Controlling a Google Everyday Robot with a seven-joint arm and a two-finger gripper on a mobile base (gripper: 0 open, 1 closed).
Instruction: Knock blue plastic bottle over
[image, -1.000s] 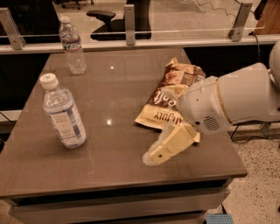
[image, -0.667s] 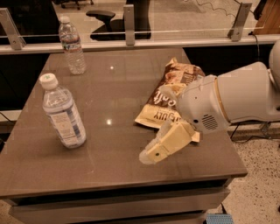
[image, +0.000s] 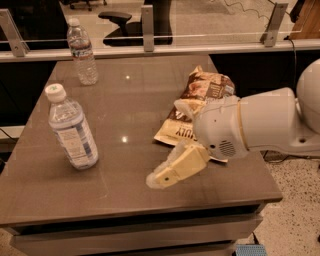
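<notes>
Leftward edges the hand (image: 167, 174), grip unclear, toward upright white-capped, pale-labelled blue plastic bottle (image: 73, 131).

High camera looks down over gripper (image: 172, 169), low centre, onto table (image: 125, 95).

Blue plastic bottle (image: 73, 131): stout, clear, white screw cap, wide pale blue-and-white label. Standing upright, cap on, left front part of table (image: 115, 190). Gripper (image: 175, 168) low over table, to bottle's right, apart.
</notes>
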